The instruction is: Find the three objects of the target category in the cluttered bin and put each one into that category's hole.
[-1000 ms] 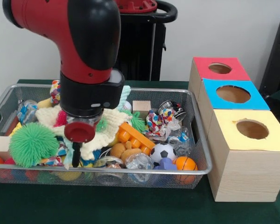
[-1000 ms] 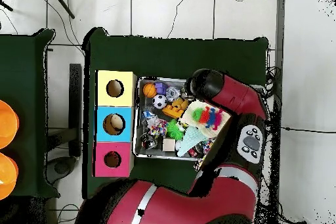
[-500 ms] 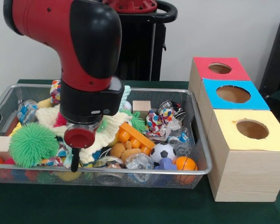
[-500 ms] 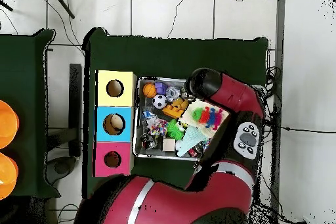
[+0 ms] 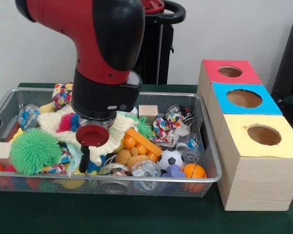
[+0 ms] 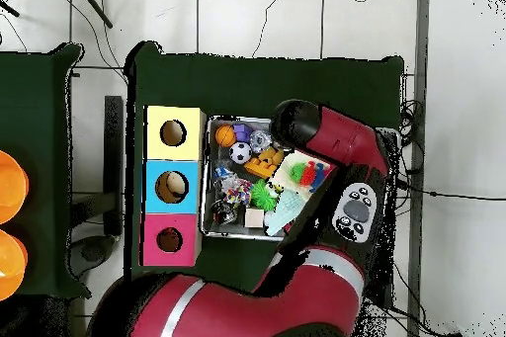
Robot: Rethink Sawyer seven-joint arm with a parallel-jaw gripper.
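A wire mesh bin (image 5: pixel 212 161) holds a heap of toys. Among them are a green spiky ball (image 5: pixel 34 150), a cream knitted cloth (image 5: pixel 112 131), an orange studded block (image 5: pixel 139 141), a small soccer ball (image 5: pixel 170 158), an orange ball (image 5: pixel 194 170) and a wooden cube (image 5: pixel 148 112). My gripper (image 5: pixel 84 161) hangs low over the bin's front left part, by the knitted cloth. The bulky red and black wrist hides most of it. In the overhead view the arm (image 6: pixel 326 140) covers the bin's (image 6: pixel 206 180) right half and the gripper is hidden.
To the right of the bin stand three wooden boxes with round holes in their tops: red (image 5: pixel 230 71), blue (image 5: pixel 244 98) and yellow (image 5: pixel 263 135). The table is covered in dark green cloth (image 5: pixel 136 214). Orange round things (image 6: pixel 8 185) lie on another table.
The arm has shifted to the right in the front view and risen a little, uncovering more of the knitted cloth's left side.
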